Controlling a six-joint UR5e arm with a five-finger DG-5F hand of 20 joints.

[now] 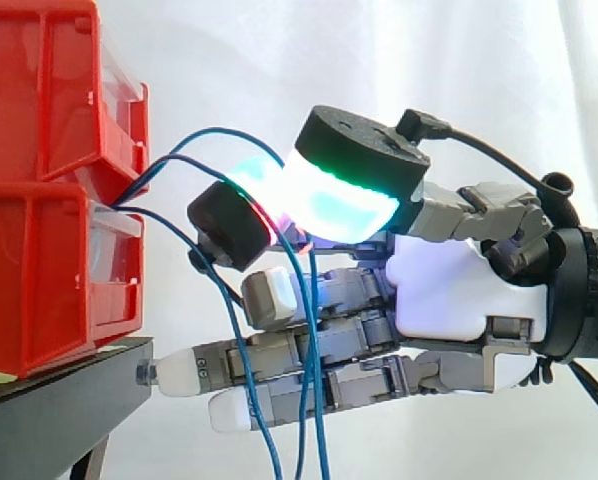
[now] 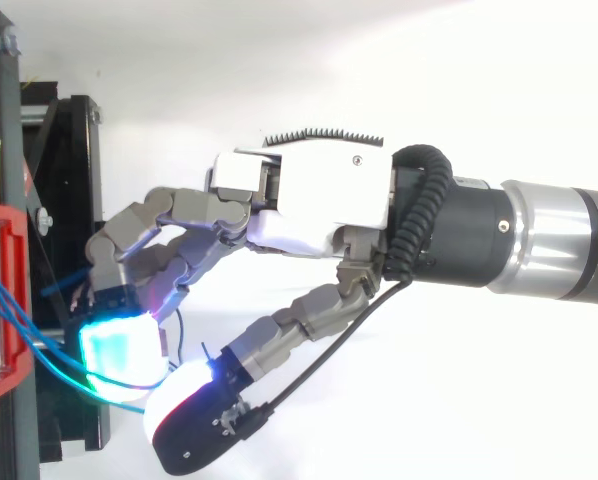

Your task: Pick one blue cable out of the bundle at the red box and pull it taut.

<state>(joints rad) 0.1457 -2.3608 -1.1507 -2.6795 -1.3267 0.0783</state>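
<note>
At the left edge of your side view, two red bins (image 1: pixel 49 280) sit stacked on a black stand (image 1: pixel 59 400) before a white curtain (image 1: pixel 229 60). A bundle (image 1: pixel 129 195) of thin blue cables comes out where the two bins meet and fans toward the right. Your hand (image 1: pixel 459 290) reaches in level from the right edge, palm side on to the camera, and stops just short of the bins. Two of its glowing pads (image 1: pixel 344 200) are closed against each other at the top of the hand: a large one lit green and cyan, and a smaller one with a black back lit cyan with red at the seam. One blue cable (image 1: pixel 229 130) rises from the bundle in a loose arc, drops into the seam between those two pads, and comes out beneath them, so the hand has it pinched. From there it hangs downward across the lower fingers (image 1: pixel 179 375), which lie nearly straight and point at the stand. Other strands of the bundle hang beside it, crossing the same fingers. From the top view, your hand (image 1: pixel 319 200) (image 2: pixel 319 200) comes in from the right, and the pinching pads sit just beside the red bin at the left edge, with blue strands bridging the short gap between them.
</note>
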